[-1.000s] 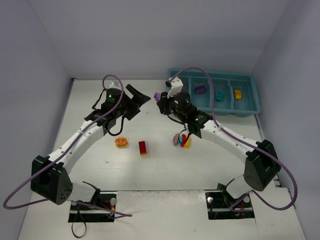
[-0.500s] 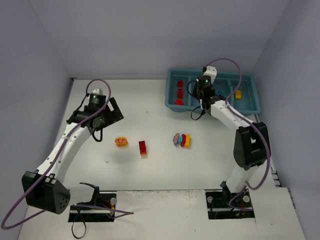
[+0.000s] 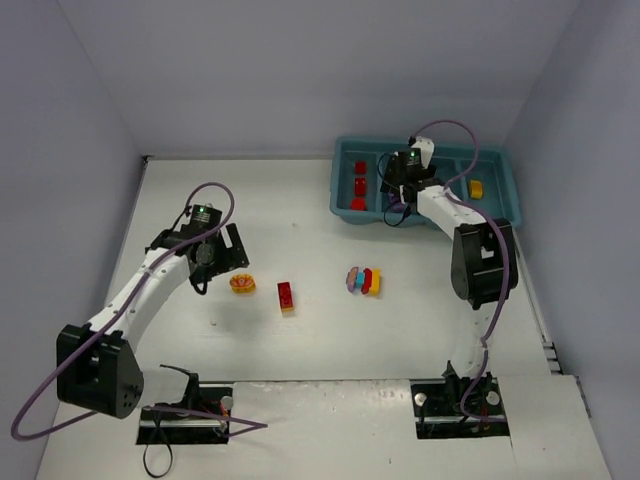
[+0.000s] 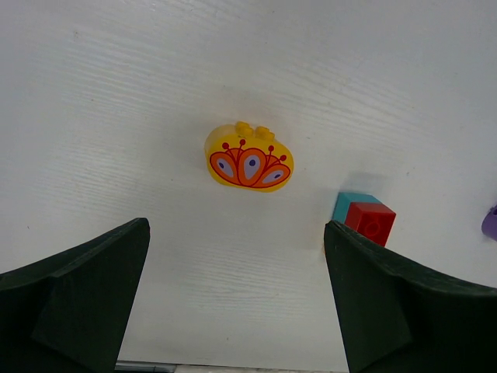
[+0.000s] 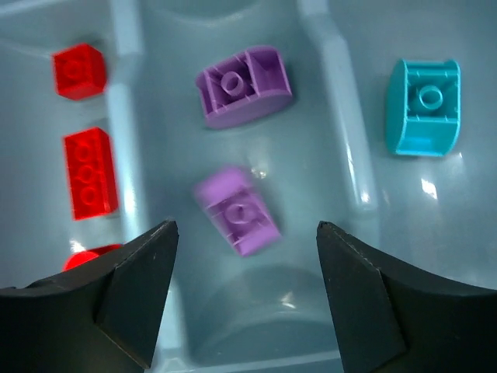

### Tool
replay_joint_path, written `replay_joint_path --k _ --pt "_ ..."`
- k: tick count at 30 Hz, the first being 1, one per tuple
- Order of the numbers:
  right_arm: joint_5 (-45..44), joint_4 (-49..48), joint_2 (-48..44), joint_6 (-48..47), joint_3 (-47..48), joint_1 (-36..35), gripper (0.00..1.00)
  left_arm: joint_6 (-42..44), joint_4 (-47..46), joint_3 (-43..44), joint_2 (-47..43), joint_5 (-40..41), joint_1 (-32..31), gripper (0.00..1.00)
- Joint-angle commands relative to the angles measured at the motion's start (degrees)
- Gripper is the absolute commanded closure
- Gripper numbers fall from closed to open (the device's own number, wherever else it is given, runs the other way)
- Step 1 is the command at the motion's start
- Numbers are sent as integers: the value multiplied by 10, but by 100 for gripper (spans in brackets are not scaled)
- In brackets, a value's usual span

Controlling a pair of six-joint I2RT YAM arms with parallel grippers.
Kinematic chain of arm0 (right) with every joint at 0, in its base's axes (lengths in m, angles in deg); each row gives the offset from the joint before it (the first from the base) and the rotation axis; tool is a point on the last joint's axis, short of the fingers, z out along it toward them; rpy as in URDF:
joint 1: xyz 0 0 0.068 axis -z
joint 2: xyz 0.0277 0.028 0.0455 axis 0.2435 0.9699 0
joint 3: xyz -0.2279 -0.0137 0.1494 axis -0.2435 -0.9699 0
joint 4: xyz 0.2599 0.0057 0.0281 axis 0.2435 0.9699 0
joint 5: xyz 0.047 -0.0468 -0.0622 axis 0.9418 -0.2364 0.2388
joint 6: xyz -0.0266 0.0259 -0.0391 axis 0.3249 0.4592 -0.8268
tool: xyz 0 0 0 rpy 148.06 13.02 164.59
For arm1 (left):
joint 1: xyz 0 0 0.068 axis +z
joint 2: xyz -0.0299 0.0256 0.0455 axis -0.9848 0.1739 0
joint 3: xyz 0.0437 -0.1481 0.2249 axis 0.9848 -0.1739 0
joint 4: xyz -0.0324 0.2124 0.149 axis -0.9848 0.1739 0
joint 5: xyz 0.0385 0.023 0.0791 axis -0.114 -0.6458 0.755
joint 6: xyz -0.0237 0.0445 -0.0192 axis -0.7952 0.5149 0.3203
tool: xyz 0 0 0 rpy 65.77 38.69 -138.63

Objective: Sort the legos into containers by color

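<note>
White bench [image 3: 300,200] is carrying a yellow brick [image 4: 248,159]; left fingers [image 4: 78,303] are hovering apart above it; right fingers [image 5: 116,303], also apart, are hanging over two purple bricks [image 5: 245,84] lying in the tray [image 5: 124,78].

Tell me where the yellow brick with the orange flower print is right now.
The yellow brick lies on the table left of centre in the top view, just left of the red brick and ahead of the open left gripper.
</note>
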Motion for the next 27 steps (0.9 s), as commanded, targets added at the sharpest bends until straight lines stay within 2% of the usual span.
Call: replay_joint_path --k 1,6,13,17,21,27 --pt "10 -7 -28 -5 42 -3 30 25 -25 25 28 0 -2 13" --pt "35 -5 -99 -10 13 -5 30 37 -33 32 65 0 -3 13" --pt "85 -5 -216 -2 -68 -13 30 99 -49 41 107 -24 -9 13" --pt "95 -4 -284 4 -133 -40 30 128 -65 44 137 -38 -20 13" --pt "108 0 -318 12 -173 -56 30 148 -79 46 160 -59 -31 13" --pt "118 1 -346 16 -215 -69 30 158 -85 53 201 -44 -36 13"
